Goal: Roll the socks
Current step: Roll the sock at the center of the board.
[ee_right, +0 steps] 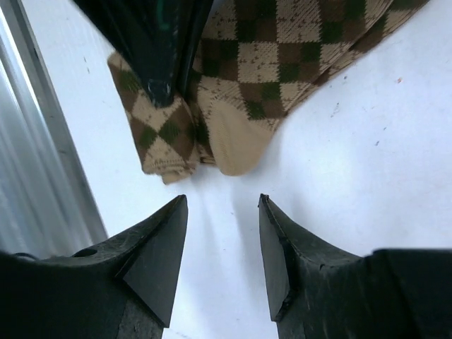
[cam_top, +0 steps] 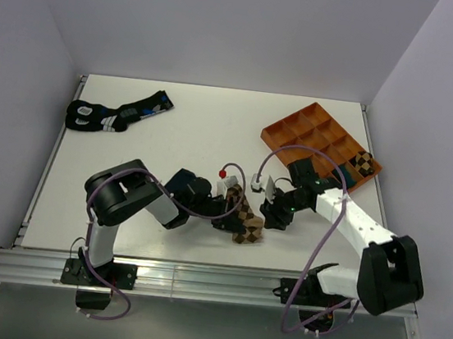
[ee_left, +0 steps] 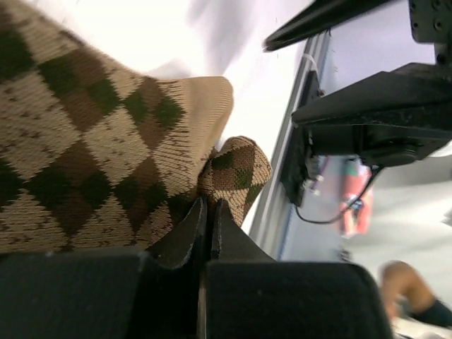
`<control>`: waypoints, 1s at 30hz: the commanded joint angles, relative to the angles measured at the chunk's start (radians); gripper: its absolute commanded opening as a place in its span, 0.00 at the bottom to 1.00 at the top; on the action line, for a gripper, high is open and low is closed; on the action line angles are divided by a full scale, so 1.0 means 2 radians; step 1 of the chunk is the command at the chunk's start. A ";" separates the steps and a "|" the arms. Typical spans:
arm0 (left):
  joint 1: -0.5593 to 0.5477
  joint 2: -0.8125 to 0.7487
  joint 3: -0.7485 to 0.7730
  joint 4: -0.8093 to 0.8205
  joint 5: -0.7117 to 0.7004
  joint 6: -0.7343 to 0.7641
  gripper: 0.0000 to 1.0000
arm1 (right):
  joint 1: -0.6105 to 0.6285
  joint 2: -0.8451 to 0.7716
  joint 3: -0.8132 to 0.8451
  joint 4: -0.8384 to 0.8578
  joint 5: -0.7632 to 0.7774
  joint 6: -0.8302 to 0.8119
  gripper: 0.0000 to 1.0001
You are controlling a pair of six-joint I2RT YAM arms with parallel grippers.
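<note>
The tan argyle sock (cam_top: 245, 220) lies on the desk (cam_top: 199, 125) near its front edge, between the two arms, with one end folded into a small bunch. We see the left jaws clenched, pinching the fabric at that fold. The right jaws stand released, spread apart over bare desk just short of the sock's folded end, touching nothing.
</note>
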 commanded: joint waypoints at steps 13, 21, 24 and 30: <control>0.023 0.056 0.054 -0.211 0.097 -0.046 0.00 | 0.123 -0.134 -0.092 0.085 0.028 -0.049 0.54; 0.027 0.067 0.073 -0.240 0.097 -0.044 0.00 | 0.187 -0.121 -0.122 0.103 0.064 -0.042 0.53; 0.028 0.069 0.073 -0.238 0.100 -0.044 0.00 | 0.208 -0.120 -0.137 0.131 0.083 -0.032 0.53; 0.029 0.071 0.077 -0.232 0.110 -0.042 0.00 | 0.229 -0.097 -0.145 0.165 0.111 -0.024 0.52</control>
